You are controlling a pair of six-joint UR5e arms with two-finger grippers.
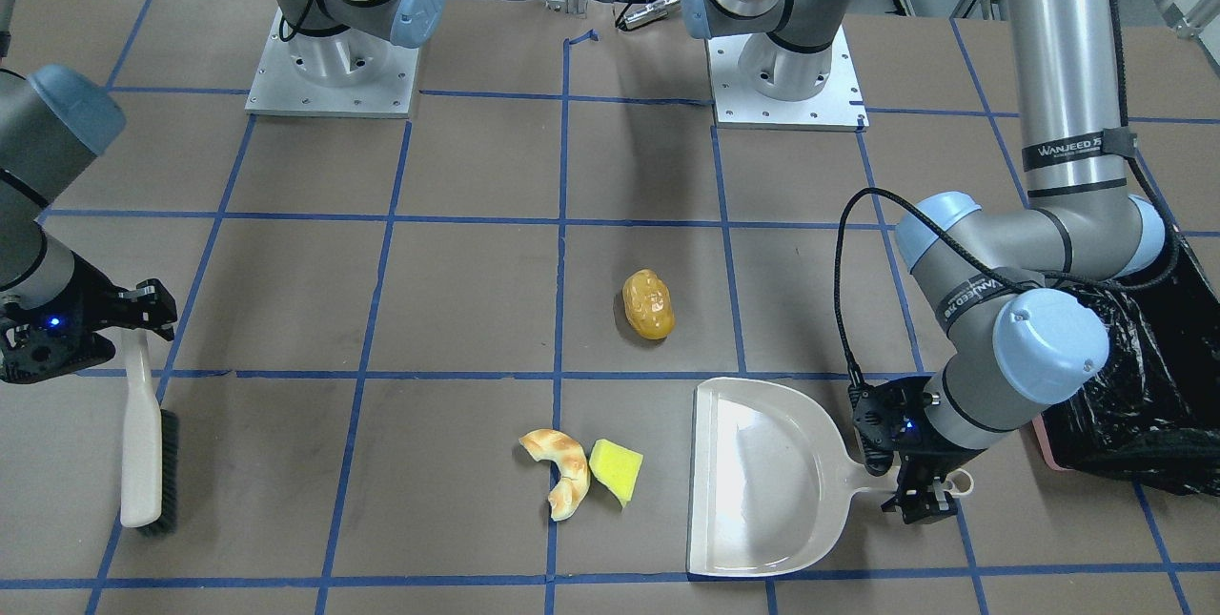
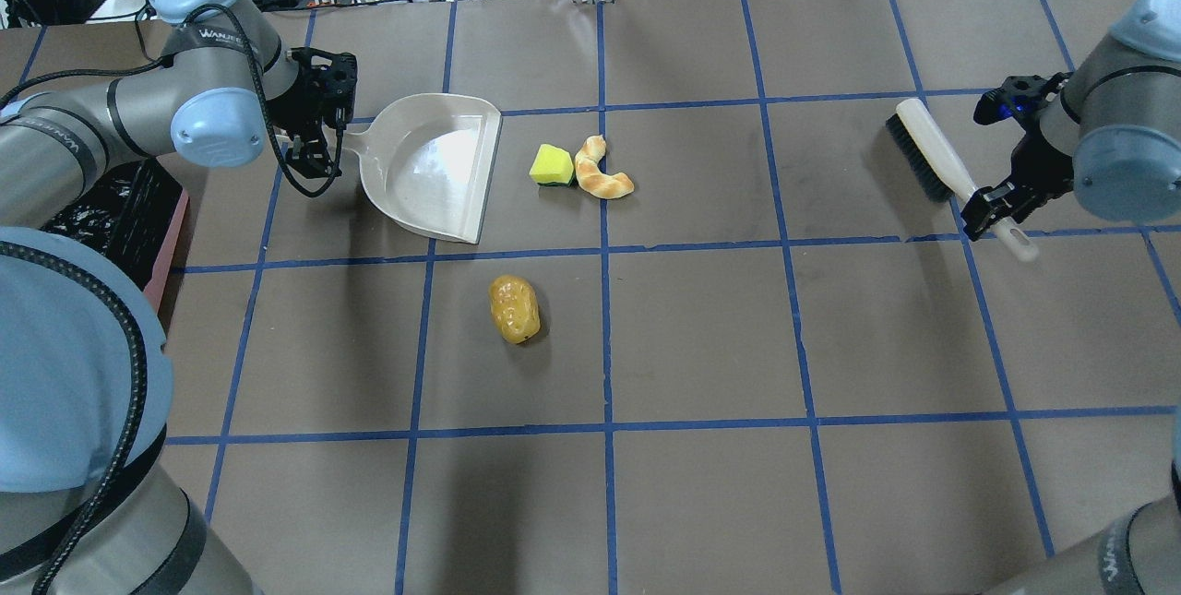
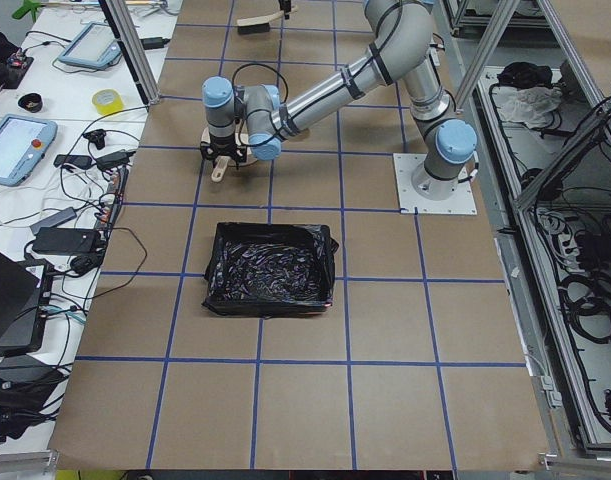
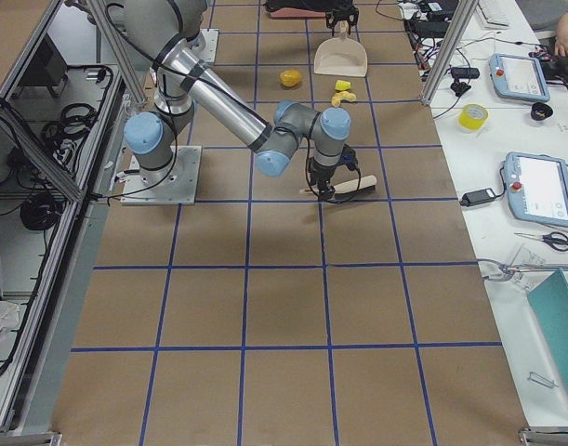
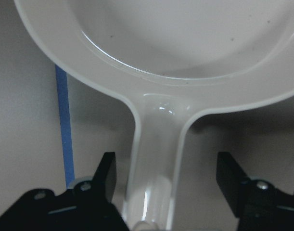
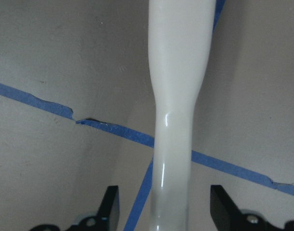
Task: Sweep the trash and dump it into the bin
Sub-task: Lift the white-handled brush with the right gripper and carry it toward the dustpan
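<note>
The trash lies on the brown table: a golden-brown potato-shaped lump, a curved croissant-like piece and a yellow-green wedge touching it. A cream dustpan lies flat to their left, its mouth facing them. My left gripper is open, its fingers astride the dustpan handle with gaps on both sides. My right gripper is open astride the handle of a cream brush lying on the table. The pink bin with its black bag stands under my left arm.
The table is brown paper with a grid of blue tape lines. Both arm bases stand at the robot's edge. The bin also shows in the exterior left view. Tablets and cables lie on a side bench beyond the table.
</note>
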